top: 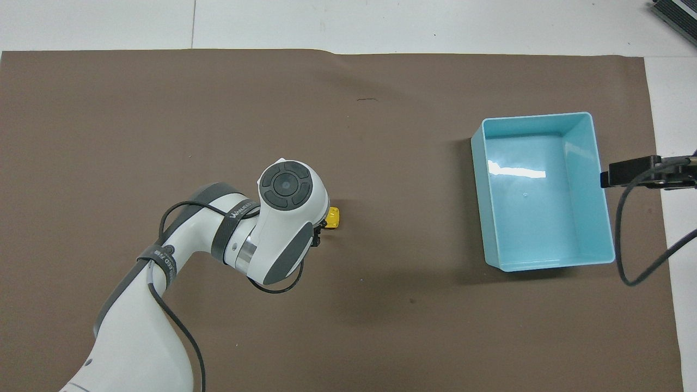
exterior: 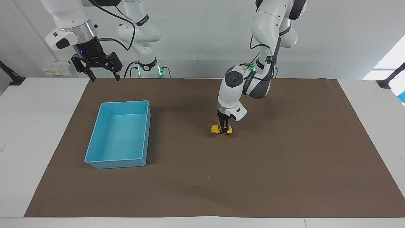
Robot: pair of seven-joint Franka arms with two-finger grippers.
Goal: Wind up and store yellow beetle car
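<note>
Left claw down on the tiny toy car

The left claw (exterior: 225,129) stands straight down on the tiny bright yellow beetle-shaped toy car (exterior: 217,129), its fingers straddling the body; whether they pinch it I cannot tell. The car sits mid-worktop on the brown paper mat (exterior: 284,164), well apart from the empty light-blue plastic bin (exterior: 95,158) toward the right arm's end. The right claw (exterior: 97,68) waits, fingers spread (holding nothing), over the mat's edge by its base.

A brown mat (exterior: 284,164) covers the white table (exterior: 38,133) before a pale wall (exterior: 196,34).
</note>
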